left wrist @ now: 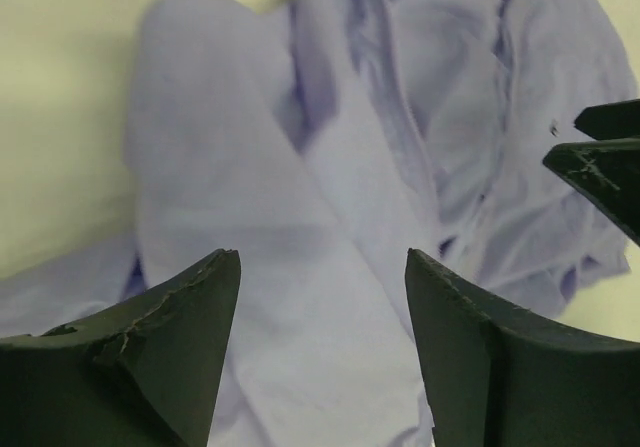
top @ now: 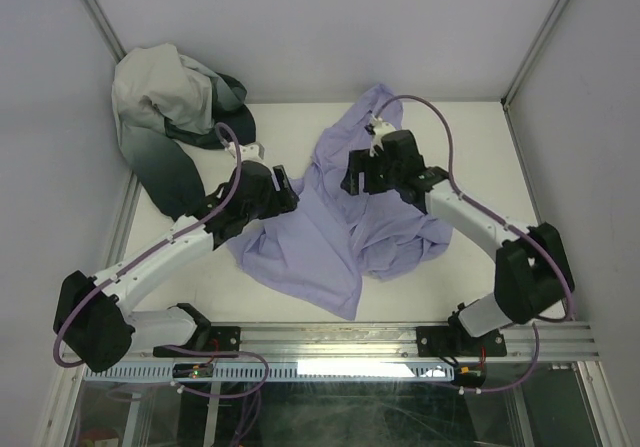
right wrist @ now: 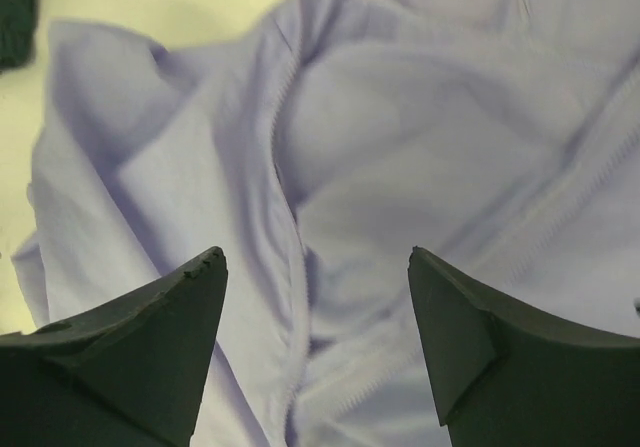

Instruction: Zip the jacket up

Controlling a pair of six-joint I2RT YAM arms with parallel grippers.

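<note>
The black left gripper (left wrist: 320, 267) and black right gripper (right wrist: 315, 262) hover with jaws spread and empty, arms bent inward over the white tabletop (top: 480, 137). The wrinkled lavender fabric jacket (top: 320, 237) lies crumpled mid-tabletop; only the wrist views reveal its zipper track (right wrist: 290, 217).

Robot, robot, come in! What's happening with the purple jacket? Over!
Both open and empty: left gripper, right gripper, over the jacket. Jacket crumpled, looks unzipped. White-green garment back left, off the jacket. Over.

From above the worktop's (top: 480, 137) near edge we look down across it; both wrist cameras peer closely at the same jacket (top: 310, 257)
</note>
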